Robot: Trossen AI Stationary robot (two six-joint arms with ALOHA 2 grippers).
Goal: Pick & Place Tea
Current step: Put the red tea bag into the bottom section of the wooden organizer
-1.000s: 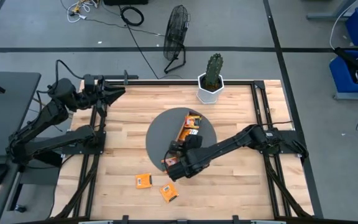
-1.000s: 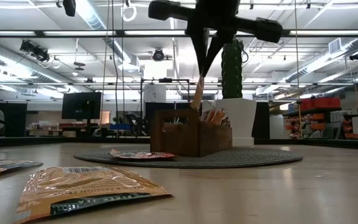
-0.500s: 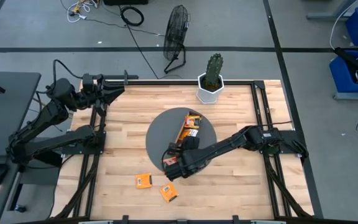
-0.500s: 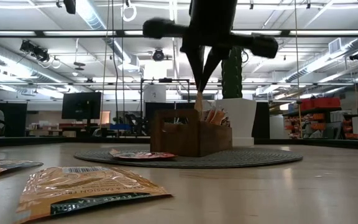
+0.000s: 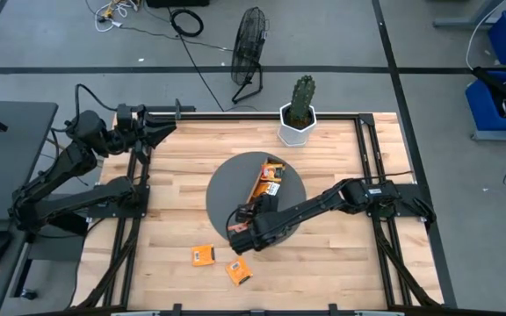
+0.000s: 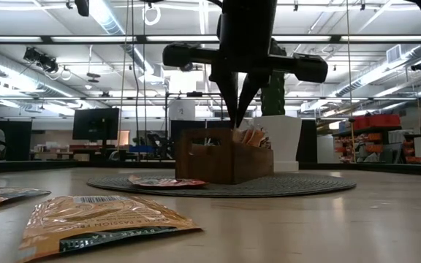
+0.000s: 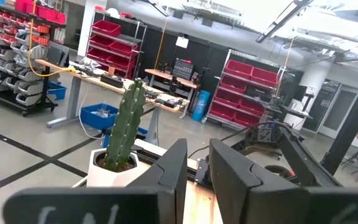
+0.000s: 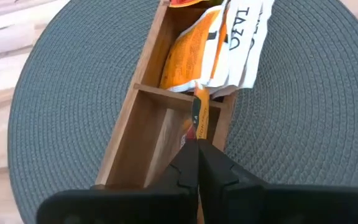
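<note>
Right gripper [image 8: 197, 144] pinches one orange sachet [image 8: 199, 115] edge-on, jaws pressed together over the wooden tray [image 8: 143, 127]. Several sachets stand in the compartment just beyond; three lie loose. Right arm reaches low across the mat [image 5: 222, 189]; left gripper [image 5: 156, 132] waits far off, fingers nearly together.

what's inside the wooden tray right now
The tray holds orange and white sachets in its far compartment. The right gripper pinches one sachet edge-on over the near compartment, whose floor it partly hides.
</note>
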